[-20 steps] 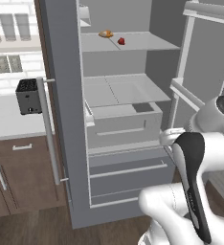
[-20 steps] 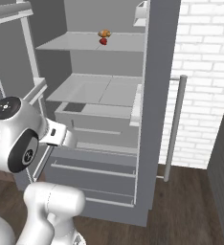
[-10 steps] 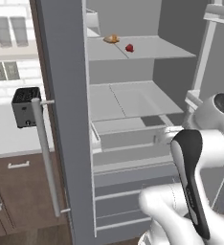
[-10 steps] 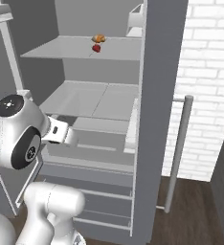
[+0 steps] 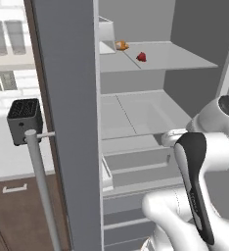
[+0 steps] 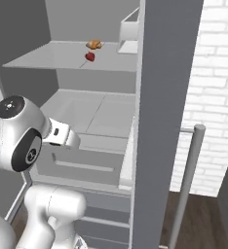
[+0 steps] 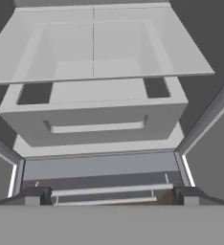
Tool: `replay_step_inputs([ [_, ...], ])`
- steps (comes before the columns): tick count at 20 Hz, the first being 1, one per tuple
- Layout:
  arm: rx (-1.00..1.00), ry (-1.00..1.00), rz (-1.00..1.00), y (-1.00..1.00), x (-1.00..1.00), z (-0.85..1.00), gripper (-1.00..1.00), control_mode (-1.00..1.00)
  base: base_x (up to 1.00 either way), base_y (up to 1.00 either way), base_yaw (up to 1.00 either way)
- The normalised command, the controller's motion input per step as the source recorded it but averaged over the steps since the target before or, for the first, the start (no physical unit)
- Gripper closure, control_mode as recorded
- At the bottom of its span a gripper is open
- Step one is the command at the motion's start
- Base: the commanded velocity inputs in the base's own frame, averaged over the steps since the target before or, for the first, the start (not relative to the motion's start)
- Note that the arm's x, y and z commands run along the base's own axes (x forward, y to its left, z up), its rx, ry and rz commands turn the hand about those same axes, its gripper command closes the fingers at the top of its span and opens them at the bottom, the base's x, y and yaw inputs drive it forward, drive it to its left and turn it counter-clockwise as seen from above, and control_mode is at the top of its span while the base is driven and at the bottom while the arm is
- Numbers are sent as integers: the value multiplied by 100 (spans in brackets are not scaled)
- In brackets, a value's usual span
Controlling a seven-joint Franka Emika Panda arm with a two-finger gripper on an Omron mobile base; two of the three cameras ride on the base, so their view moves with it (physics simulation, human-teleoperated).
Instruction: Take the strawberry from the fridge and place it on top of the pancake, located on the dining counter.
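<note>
Left base view, left to right: black toaster (image 5: 24, 120) on the wall-side counter, fridge (image 5: 67, 122) door edge with long handle (image 5: 42, 186), then open interior. Orange-tan food item (image 5: 121, 45) at shelf rear, strawberry (image 5: 142, 57) just right of it on the same upper shelf (image 5: 180, 58), apart from it. Hand view: gripper (image 7: 112, 195) wide open, empty, aimed at pale drawer (image 7: 95, 117) below, well under the strawberry shelf.
</note>
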Motion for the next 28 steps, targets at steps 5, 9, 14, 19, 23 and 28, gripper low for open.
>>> replay_step_inputs([
  [5,0,0,0,0,0,0,-100,100,48,0,0],
  [9,0,0,0,0,0,0,-100,100,43,0,0],
  [14,0,0,0,0,0,0,-100,100,43,0,0],
  [19,-3,-19,0,0,0,43,-100,-100,4,0,0],
  [23,0,-34,1,9,-1,90,-100,-100,0,0,0],
  [28,-2,-41,2,4,-3,100,-100,-100,0,0,0],
])
